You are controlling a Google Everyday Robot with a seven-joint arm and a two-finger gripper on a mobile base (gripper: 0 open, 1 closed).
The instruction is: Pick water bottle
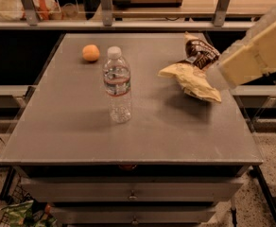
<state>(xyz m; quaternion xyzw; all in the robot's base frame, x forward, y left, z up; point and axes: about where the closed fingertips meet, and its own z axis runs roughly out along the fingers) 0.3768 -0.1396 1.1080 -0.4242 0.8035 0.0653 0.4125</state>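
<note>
The water bottle (117, 84) is small, clear and ribbed, with a white cap and a pale label with a red band. It stands upright on the grey table (81, 126), left of the middle. My cream arm (256, 53) reaches in from the upper right. Its gripper (212, 75) end is at the right side of the table, right by the snack bags and far to the right of the bottle.
An orange (91, 53) lies behind the bottle to the left. A pale yellow chip bag (191, 81) and a dark brown snack bag (200, 54) lie on the right of the table. A shelf rail with metal posts (106, 6) runs behind the table. Drawers (133, 193) are below the front edge.
</note>
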